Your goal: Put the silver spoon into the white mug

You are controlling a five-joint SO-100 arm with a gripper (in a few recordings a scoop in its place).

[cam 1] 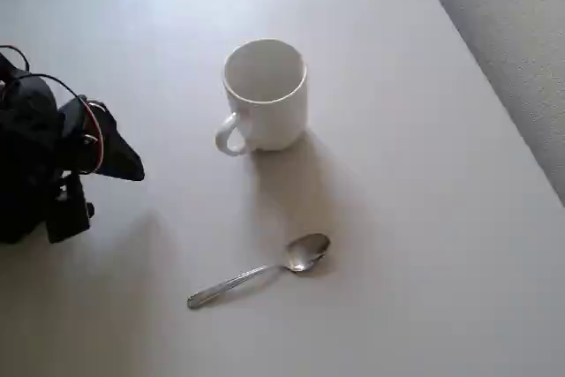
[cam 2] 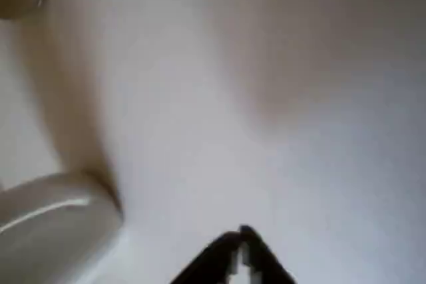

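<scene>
The silver spoon [cam 1: 260, 271] lies flat on the white table [cam 1: 424, 218], seen from overhead in the lower middle of the surface. Its oval bowl faces up and points toward the upper right, while the slim handle runs down to the lower left. Nothing touches it.

Above it in that view, and apart from it, stands the white mug [cam 1: 265, 94]. It is upright with its mouth open to the camera, the inside plain white. Its looped handle sticks out at the lower left of the body. The mug throws a soft shadow down and to the right, reaching toward the spoon's bowl.

Off at the left edge of the overhead view sits the black arm, with thin red and black wires looping over it. Its gripper [cam 1: 124, 163] points to the right, well apart from both spoon and mug, holding nothing.

In the wrist view, the gripper [cam 2: 243, 241] shows at the bottom as a dark pointed shape, the two tips meeting at a peak, so the jaws look closed together and empty. The picture is blurred. At the lower left a pale rounded form is the mug [cam 2: 53, 224], lying sideways in the frame.
</scene>
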